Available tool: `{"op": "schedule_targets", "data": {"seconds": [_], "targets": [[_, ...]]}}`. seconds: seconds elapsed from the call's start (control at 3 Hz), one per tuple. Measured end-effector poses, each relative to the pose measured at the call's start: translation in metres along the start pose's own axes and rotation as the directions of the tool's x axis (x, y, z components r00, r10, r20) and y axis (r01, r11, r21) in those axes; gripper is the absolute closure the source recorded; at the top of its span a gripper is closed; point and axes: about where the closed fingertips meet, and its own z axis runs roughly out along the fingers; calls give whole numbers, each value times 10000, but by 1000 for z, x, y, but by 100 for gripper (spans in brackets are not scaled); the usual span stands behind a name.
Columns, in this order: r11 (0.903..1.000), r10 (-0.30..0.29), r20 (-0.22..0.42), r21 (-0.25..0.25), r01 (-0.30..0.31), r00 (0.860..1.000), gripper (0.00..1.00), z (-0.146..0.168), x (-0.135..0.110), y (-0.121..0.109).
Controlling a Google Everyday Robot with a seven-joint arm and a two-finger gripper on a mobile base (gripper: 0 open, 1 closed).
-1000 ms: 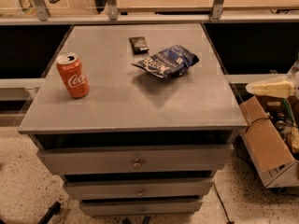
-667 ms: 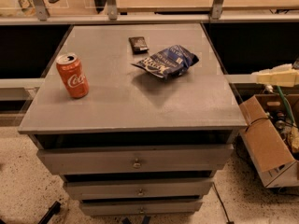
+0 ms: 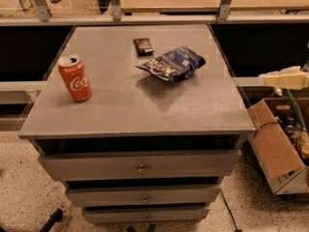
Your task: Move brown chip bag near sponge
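Observation:
A small dark brown flat packet (image 3: 143,45) lies at the back middle of the grey cabinet top (image 3: 120,105); it looks like the brown chip bag. A crumpled blue chip bag (image 3: 171,63) lies just to its front right, close to it but apart. I see no sponge in this view. My gripper (image 3: 285,79) is a pale cream shape at the right edge of the view, off the cabinet top and far to the right of both bags, with nothing visibly held.
A red cola can (image 3: 75,78) stands upright at the left of the top. An open cardboard box (image 3: 277,146) with wires sits on the floor to the right. A rail with posts (image 3: 116,4) runs behind the cabinet. Drawers (image 3: 140,166) face the front.
My gripper has risen slightly at the right edge of the view. The bags and the can have not moved.

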Motion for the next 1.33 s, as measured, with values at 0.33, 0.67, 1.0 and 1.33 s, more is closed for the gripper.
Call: {"op": "schedule_targets", "data": {"seconds": [0.33,0.67,1.0,1.33], "targets": [[9985,443,464,-328,-428,9979,0,15,0,1],[9883,1221,912,-1027,-1126,9883,0,40,2,0],[9674,2201,866,-1473,-2060,9716,0,37,22,-23],[9595,2575,636,-1351,-2473,9642,0,6,39,-55]]}}
